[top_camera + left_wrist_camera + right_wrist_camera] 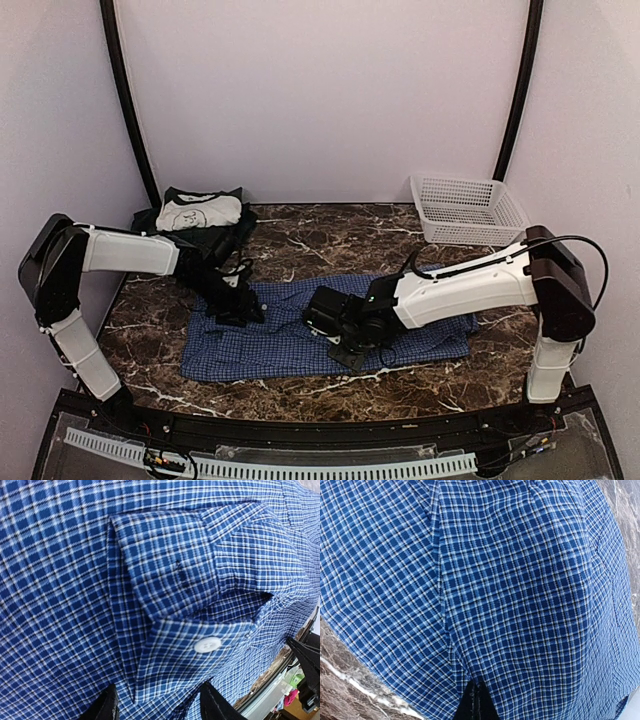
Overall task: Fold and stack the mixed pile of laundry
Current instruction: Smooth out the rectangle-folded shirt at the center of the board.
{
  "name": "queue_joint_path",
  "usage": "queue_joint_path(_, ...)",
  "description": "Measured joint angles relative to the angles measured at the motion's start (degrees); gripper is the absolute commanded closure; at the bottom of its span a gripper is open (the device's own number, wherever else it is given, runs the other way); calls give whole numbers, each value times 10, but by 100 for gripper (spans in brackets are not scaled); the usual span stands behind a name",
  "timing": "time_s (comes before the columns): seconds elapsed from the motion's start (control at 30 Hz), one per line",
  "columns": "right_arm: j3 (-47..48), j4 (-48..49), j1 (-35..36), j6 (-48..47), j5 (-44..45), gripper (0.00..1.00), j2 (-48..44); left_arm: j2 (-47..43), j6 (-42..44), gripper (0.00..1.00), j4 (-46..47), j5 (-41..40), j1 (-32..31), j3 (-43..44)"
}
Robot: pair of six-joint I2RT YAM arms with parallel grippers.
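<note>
**Both pincers on the spread check shirt, one apart, one clamped.**
The left pincer (160, 707) has its jaws apart, fingertips (107, 706) low over the blue-and-white check shirt (290, 335); just ahead of them lies a white button (207, 644), and beyond that the folded collar (165, 565). The right pincer (348, 355) has its jaws pressed together on the shirt, and a crease runs up the cloth from its tips (474, 702). Beside them the marble table (350, 690) shows bare. The shirt lies rumpled under both pincers. Behind the left pincer lies a white-and-green garment (197, 212) on dark cloth. Well behind the right pincer stands a white lattice basket (468, 208).
</note>
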Motion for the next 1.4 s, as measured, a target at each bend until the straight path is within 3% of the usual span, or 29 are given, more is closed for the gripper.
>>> queue_joint_path(0.27,0,-5,2,4,14,100,-10,0,-3,95,17,16,0,0)
queue_joint_path(0.33,-1,-8,2,11,18,100,-23,-3,-5,100,17,18,0,0)
queue_joint_path(0.63,-41,-13,2,39,23,100,-87,-41,-7,100,0,16,0,10)
queue_joint_path(0.77,-45,-16,2,48,18,78,-87,-49,-7,100,-4,14,0,12)
queue_joint_path(0.87,-42,-13,2,46,5,70,-84,-49,-7,100,-5,14,0,12)
queue_joint_path(1.03,-21,2,2,40,-22,66,-61,-49,-7,100,-10,14,0,17)
queue_joint_path(1.4,33,12,3,15,-40,67,13,-49,-7,100,-10,17,1,19)
